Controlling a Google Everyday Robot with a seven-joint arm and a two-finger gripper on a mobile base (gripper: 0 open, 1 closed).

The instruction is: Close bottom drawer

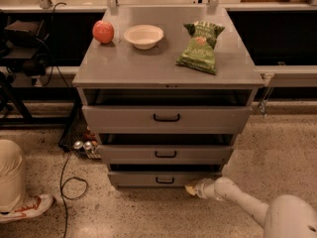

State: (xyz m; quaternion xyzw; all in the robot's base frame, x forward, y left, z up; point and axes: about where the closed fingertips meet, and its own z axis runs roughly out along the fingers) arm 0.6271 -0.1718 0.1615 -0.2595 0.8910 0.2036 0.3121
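Observation:
The bottom drawer (148, 179) is the lowest of three grey drawers in the cabinet, with a small black handle (165, 180). It still stands a little way out from the cabinet, with a dark gap above its front. My gripper (192, 188) is low at the drawer front's right end, at the end of my white arm (237, 197) that reaches in from the lower right. The gripper tip touches or nearly touches the drawer front.
The middle drawer (165, 154) and top drawer (166, 117) also stand slightly out. On the cabinet top lie an apple (103, 31), a white bowl (143, 36) and a green chip bag (201, 47). Cans (83, 146) and a black cable (67, 182) lie at the left, near a person's shoe (29, 207).

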